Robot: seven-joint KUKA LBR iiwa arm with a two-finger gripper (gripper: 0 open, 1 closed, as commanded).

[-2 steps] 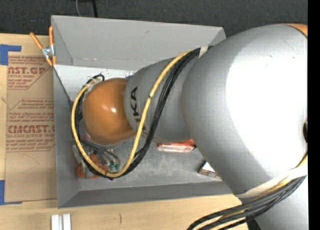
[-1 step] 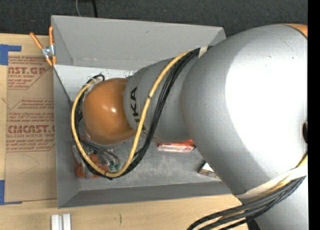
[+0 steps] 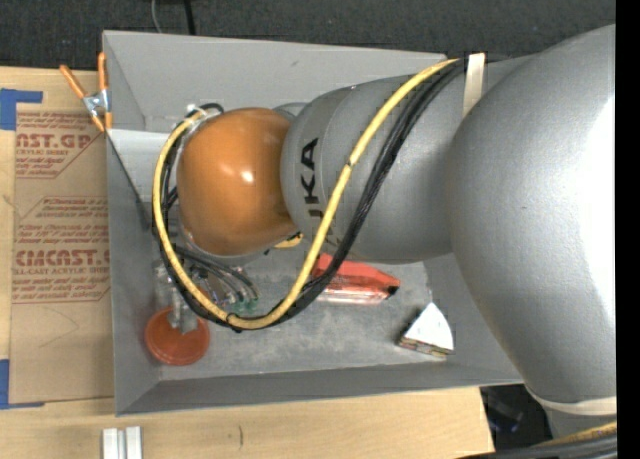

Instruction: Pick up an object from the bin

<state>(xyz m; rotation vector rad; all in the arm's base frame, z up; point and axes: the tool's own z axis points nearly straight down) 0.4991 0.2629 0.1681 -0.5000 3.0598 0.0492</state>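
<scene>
Camera view: end effector (image 3: 180, 313) ends in orange-red suction cup, lower-left bin (image 3: 300, 379) corner.

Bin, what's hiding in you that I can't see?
Camera view:
- Bin floor, middle and right: under the arm.
- Red flat thing: left end under the cables.
- End effector: mostly under the orange cover.
- Round red thing: suction cup, partly under its stem.

On the floor of the grey bin (image 3: 300, 352) lie a flat red packet (image 3: 360, 282) near the middle, and a white wedge (image 3: 430, 330) to the right.
</scene>
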